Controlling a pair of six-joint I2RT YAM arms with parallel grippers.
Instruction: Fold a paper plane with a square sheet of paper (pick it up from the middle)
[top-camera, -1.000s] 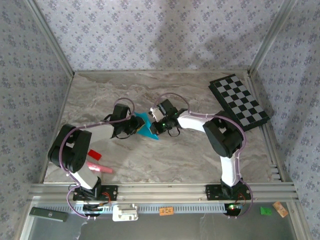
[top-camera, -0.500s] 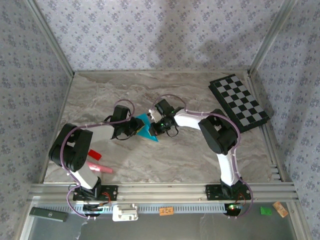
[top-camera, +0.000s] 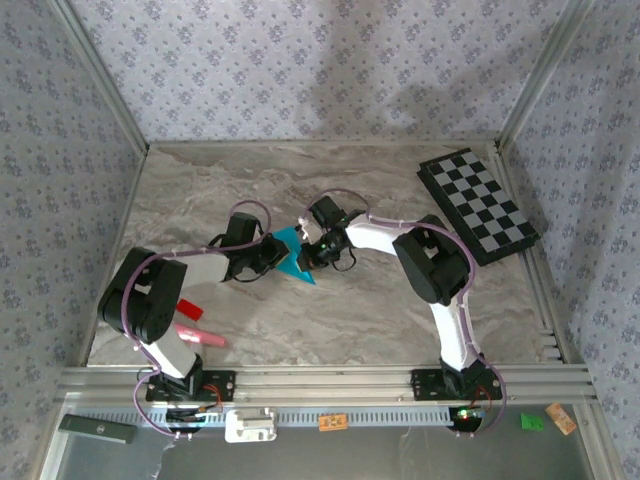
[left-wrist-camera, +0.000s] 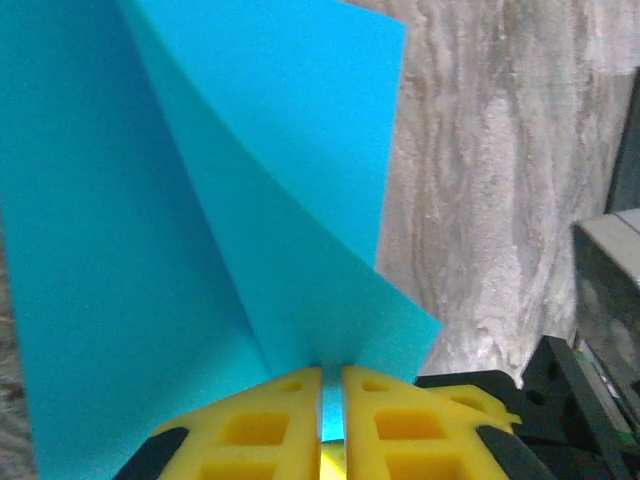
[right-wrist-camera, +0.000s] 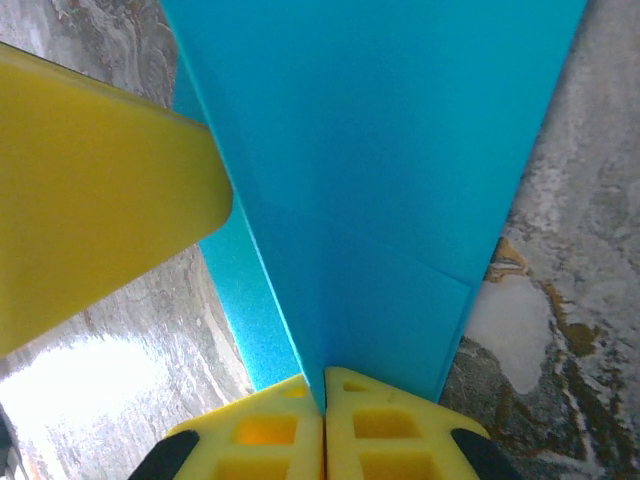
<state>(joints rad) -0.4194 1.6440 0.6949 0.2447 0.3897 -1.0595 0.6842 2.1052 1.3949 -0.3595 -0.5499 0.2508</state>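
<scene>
Left fingers are closing and right fingers are pinched shut on the creased square sheet of paper; I see it mid tabletop, between the two arms.

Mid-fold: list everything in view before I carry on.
sheet of paper: one, cyan-blue, partly folded, mid-table between both hands
checkered board: one, black and white, far right of table
small block: one, red, near left of table
stick-like object: one, pink, just nearer than that block
table: one, grey marble pattern, under everything
left hand: one, yellow fingers, closing on the sheet
right hand: one, yellow fingers, shut on the sheet
</scene>
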